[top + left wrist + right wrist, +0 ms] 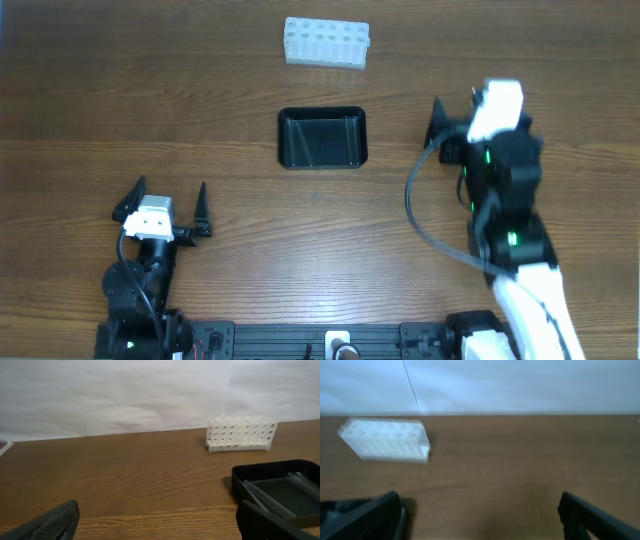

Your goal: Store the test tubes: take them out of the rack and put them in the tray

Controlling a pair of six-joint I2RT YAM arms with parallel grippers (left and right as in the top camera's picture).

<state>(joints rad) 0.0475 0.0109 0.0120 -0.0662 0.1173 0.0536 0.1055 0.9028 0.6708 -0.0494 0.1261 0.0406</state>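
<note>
test tubes (264,499) lay flat in the black tray (283,140), clear and hard to pick out against its dark floor, at least two of them as far as i could tell. the white rack (326,42) stood farther back on the table (120,90), well apart from the tray, and looked to hold nothing.

the risk i saw was the right gripper (480,496), which hung beside the tray's right wall with its jaws spread wide. a careless sweep across could have clipped the rim with a finger and set the tubes rolling or shoved the light tray along the wood.

the left gripper (171,184) sat low near its base, jaws also wide apart. the tubes were between the two grippers, inside neither pair of jaws and touching no finger
</note>
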